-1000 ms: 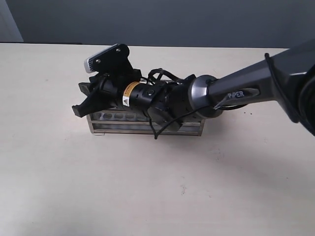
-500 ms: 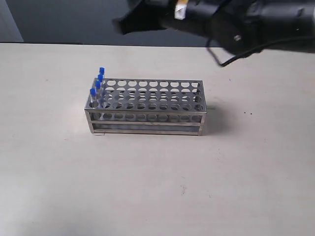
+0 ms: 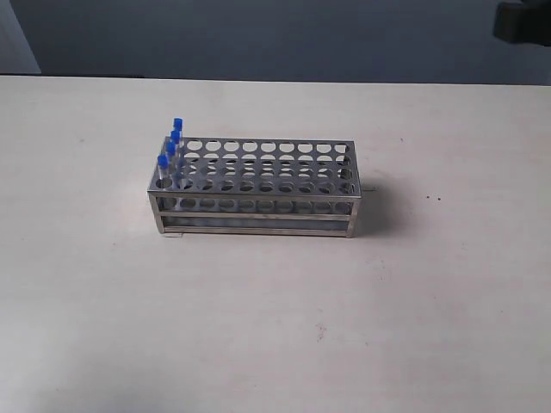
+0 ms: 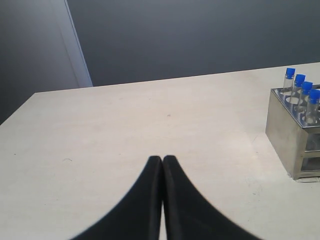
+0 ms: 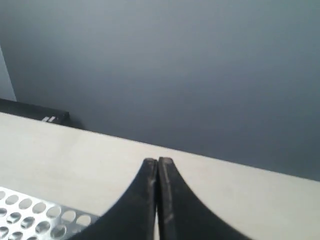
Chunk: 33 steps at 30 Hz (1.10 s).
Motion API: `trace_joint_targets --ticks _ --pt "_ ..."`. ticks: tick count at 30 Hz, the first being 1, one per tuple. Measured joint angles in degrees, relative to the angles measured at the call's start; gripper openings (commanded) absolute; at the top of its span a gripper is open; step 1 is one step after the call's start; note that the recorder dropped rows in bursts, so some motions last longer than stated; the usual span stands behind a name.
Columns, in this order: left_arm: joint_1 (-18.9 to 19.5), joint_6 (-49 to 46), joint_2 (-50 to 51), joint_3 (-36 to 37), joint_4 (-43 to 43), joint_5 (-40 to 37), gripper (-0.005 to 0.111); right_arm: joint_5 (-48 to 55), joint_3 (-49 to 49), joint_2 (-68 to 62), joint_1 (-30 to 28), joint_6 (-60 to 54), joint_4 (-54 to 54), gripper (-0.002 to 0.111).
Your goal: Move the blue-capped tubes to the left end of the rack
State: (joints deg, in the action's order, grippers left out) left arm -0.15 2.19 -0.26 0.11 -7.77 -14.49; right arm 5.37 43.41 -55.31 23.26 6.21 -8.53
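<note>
Exterior view: all four blue-capped tubes [image 3: 170, 148] stand in the leftmost column of the rack [image 3: 258, 216] on the worktop [image 3: 258, 327] — the transfer appears complete, nothing left to move. Left wrist view: left hand [image 4: 162, 161] fully closed, holding nothing, well apart from the rack. Right wrist view: right hand [image 5: 157, 162] fully closed, empty — clear of the rack.
</note>
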Motion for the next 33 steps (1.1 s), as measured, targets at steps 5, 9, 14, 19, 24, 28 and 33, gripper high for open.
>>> trace_joint_targets --ticks 5,9,14,19,24,28,33 --pt "0.00 0.00 0.00 0.00 0.00 0.00 0.000 11.77 -0.93 7.80 -0.21 0.00 1.25 -0.001" --pt "0.00 0.00 0.00 0.00 0.00 0.00 0.000 14.44 -0.93 10.59 -0.21 -0.29 -0.31 -0.001" --pt "0.00 0.00 0.00 0.00 0.00 0.00 0.000 14.93 -0.93 12.78 -0.21 -0.50 -2.96 -0.001" --pt "0.00 0.00 0.00 0.00 0.00 0.00 0.000 13.17 -2.64 15.72 -4.14 -0.50 -2.01 -0.001" --pt "0.00 0.00 0.00 0.00 0.00 0.00 0.000 12.81 -8.93 22.27 -12.71 -0.50 -0.20 -0.001" --pt "0.00 0.00 0.00 0.00 0.00 0.00 0.000 12.81 -15.48 28.07 -17.61 -0.26 0.06 -0.001" --pt "0.00 0.00 0.00 0.00 0.00 0.00 0.000 12.81 -21.27 30.83 -18.77 -0.26 0.80 -0.001"
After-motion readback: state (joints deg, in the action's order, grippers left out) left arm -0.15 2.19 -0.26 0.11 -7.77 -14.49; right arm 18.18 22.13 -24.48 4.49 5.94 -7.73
